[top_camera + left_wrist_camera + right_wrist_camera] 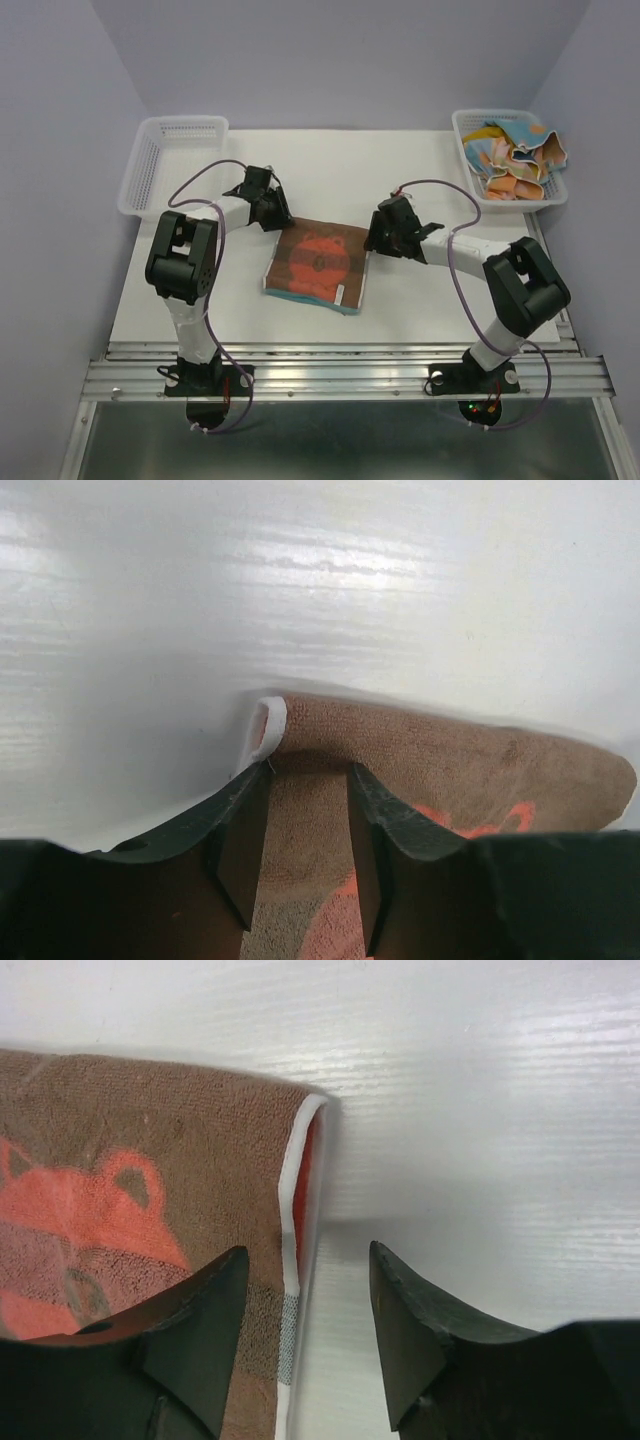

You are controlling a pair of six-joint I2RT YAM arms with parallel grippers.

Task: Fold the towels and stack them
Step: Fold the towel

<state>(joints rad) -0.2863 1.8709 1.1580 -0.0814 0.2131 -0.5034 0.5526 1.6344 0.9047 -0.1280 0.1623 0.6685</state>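
Fold time on the brown towel (318, 262), the one with the orange bear print. It lies flat on the table (425, 305), and both arms are reaching over it to its far edge.

The left tool (308, 775) sits right on the towel's far-left corner. Its gap is narrow and brown cloth fills it from finger to finger, with the white-trimmed corner curling up just beyond the tips. I cannot tell whether it is pinching or only straddling.

The right tool (308, 1252) is at the towel's far-right corner and set wide. One finger (200, 1300) hangs over the cloth and the other over bare table, with the white trim between them. Nothing is held there.

Off past the towel's far-right corner, a white basket (463, 130) holds the other towels (515, 160) in a crumpled heap. A second basket (150, 170) sits past the far-left corner, well apart from the towel.

My read: this is the grasp before a fold, with stacking a long way off. Next, the right tool needs to drop and close on the trim so it takes every layer. Both corners should then lift together and travel level toward the towel's near edge. If one side leads, the fold skews.
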